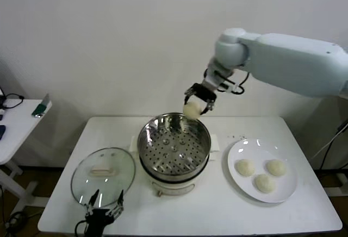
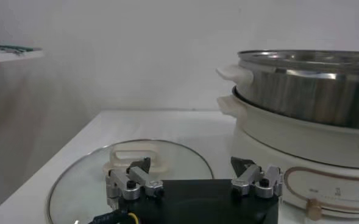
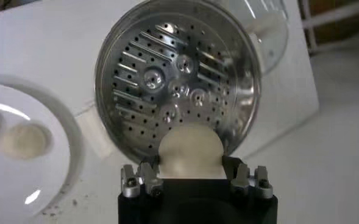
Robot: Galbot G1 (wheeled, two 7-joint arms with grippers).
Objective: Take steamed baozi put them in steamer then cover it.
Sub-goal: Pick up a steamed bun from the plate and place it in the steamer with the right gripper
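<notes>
Steamer [image 1: 174,149] basket was wide open on top, no lid, nothing inside, so dropping in from above was free. The cover [image 1: 103,175] lay flat on the table [image 1: 228,210] left of it, left gripper [image 1: 104,207] parked at its near edge. Plate [image 1: 262,170] took up the right side.

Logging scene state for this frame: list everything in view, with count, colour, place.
baozi: 4, cream-white; one held over the steamer's far rim, three on the plate.
steamer: 1, shiny steel, empty, on the white pot base at table centre.
pot base: 1, white, under the steamer.
cover: 1, clear glass with cream handle, flat on the table left of the steamer.
plate: 1, white, right of the steamer.
table: 1, white.
side table: 1, white, far left, small items on it.
right end effector: shut on a baozi.
left end effector: open, near edge of the cover.
</notes>
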